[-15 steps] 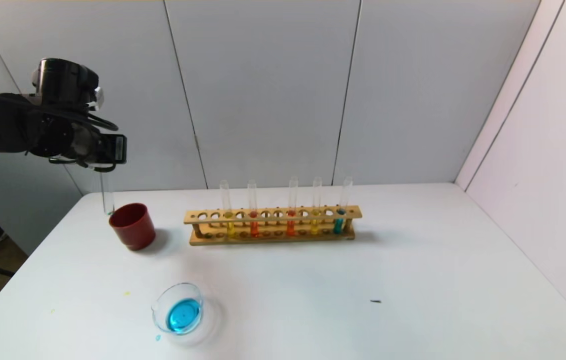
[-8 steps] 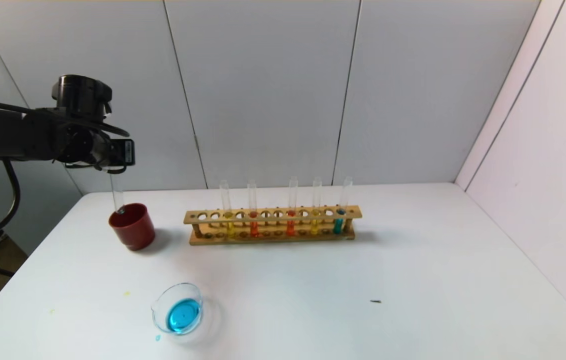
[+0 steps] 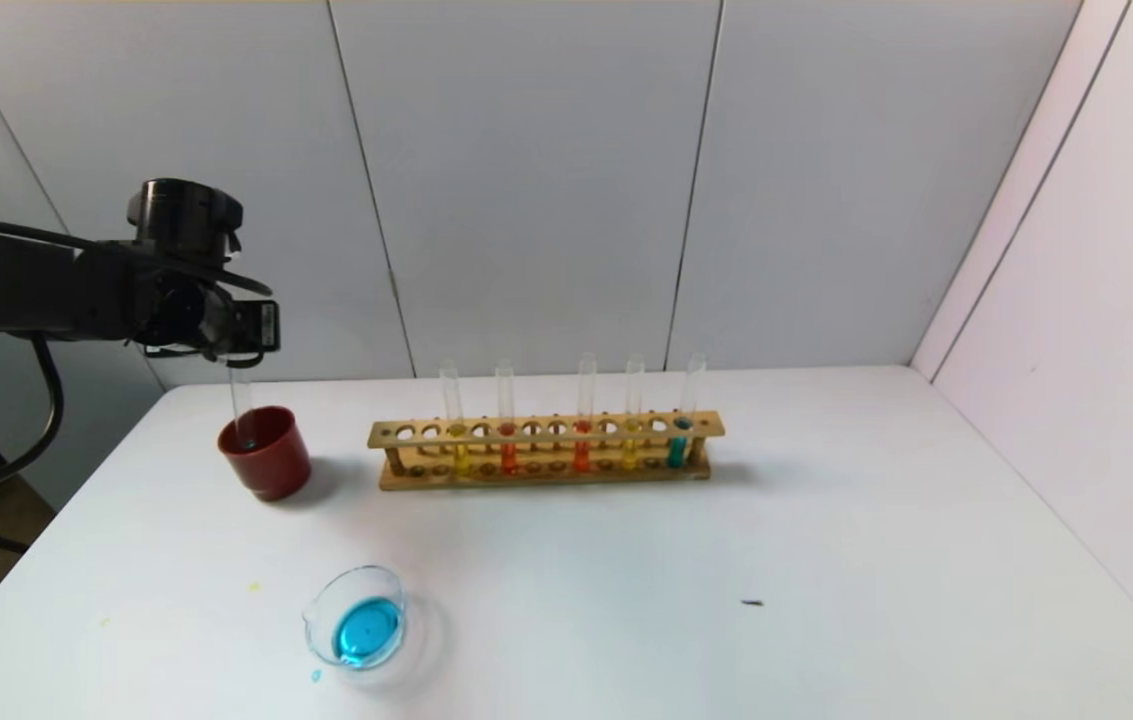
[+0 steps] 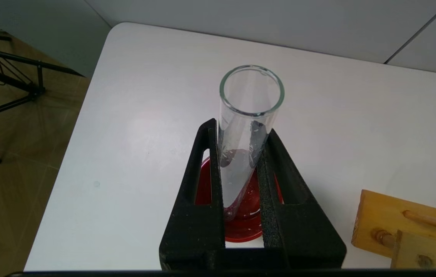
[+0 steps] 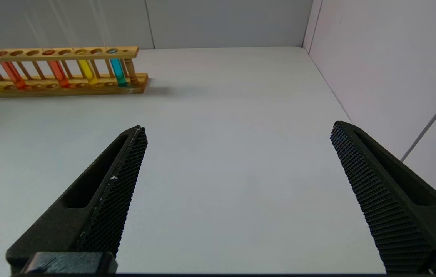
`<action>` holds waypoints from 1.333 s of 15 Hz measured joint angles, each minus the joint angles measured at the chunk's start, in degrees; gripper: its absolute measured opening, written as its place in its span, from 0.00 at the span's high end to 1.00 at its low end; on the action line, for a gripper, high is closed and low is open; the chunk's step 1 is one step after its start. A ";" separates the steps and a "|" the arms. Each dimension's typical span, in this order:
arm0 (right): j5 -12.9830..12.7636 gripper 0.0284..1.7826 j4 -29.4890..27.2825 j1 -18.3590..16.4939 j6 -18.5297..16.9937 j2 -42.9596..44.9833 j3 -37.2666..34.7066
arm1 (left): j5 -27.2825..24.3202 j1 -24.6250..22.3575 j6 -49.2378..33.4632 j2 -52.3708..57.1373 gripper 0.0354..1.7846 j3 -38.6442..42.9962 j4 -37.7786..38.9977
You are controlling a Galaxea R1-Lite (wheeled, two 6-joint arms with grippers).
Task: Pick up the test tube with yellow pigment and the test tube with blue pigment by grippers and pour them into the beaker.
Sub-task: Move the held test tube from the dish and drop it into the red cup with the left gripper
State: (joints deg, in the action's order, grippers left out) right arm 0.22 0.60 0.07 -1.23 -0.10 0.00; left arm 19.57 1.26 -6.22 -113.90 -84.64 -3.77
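Inside red cup (image 3: 265, 452), slim glass tube (image 3: 242, 405)

Beaker (image 3: 356, 616): blue liquid, front-left. Yellow tube (image 3: 633, 412), blue tube (image 3: 686, 412) upright, rack's right end.

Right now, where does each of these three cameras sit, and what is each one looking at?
Head view: high, facing down at the white table; left arm shows.
Left wrist view: above the left gripper, shut on an empty clear glass tube over the dark red cup.
Right wrist view: low, open right gripper.
All three views share the wooden tube rack.
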 joint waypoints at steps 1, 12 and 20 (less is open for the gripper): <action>0.02 0.02 0.00 0.00 0.02 0.00 0.00 | 0.11 0.17 0.00 0.00 0.85 0.57 1.45; 0.00 0.02 0.00 0.00 0.00 0.00 0.00 | 0.44 1.80 0.11 -0.13 0.85 11.22 11.26; 0.00 0.02 0.00 0.00 0.00 0.00 0.00 | 0.35 1.77 0.10 0.23 0.82 16.84 15.06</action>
State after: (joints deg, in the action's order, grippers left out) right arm 0.22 0.60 0.07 -1.23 -0.10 0.00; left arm 19.92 3.02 -6.12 -113.67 -67.80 11.29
